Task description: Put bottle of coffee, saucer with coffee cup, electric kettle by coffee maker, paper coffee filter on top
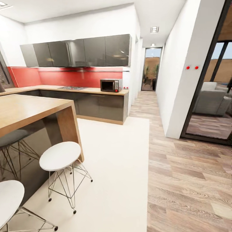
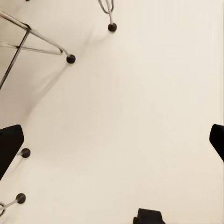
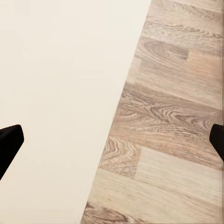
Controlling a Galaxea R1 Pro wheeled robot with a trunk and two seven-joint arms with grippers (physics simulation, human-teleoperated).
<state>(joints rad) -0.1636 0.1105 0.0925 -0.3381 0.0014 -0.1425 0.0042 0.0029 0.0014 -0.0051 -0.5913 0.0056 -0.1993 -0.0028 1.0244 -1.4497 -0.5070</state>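
We're looking into the kitchen from the cream rug (image 1: 116, 167), and the kitchen countertop (image 1: 96, 90) runs along the far wall, a pale wood-look surface over glossy grey cabinets (image 1: 96, 106), with the red backsplash (image 1: 64, 77) behind it and grey wall cupboards (image 1: 83, 51) above. Taking the microwave (image 1: 111, 85) as our landmark: it sits at the end of that surface nearest the hallway, a black hob (image 1: 72, 87) lies on the same surface further along toward the corner, and the stretch between them is bare. No writing on the microwave can be read from here. Nearer the camera than the microwave stands the orange-brown island bar (image 1: 29, 111), with white round stools (image 1: 60, 156) on wire legs beside it. Past the microwave a plank-floored hallway (image 1: 180, 167) leads to a glass door (image 1: 151, 69).

The left claw (image 2: 114, 140) hangs over the rug near stool feet, dark fingertips (image 2: 9, 144) spread wide, holding nothing. The right claw (image 3: 114, 140) hangs over the rug's edge and the planks, fingertips (image 3: 9, 140) equally wide, empty.
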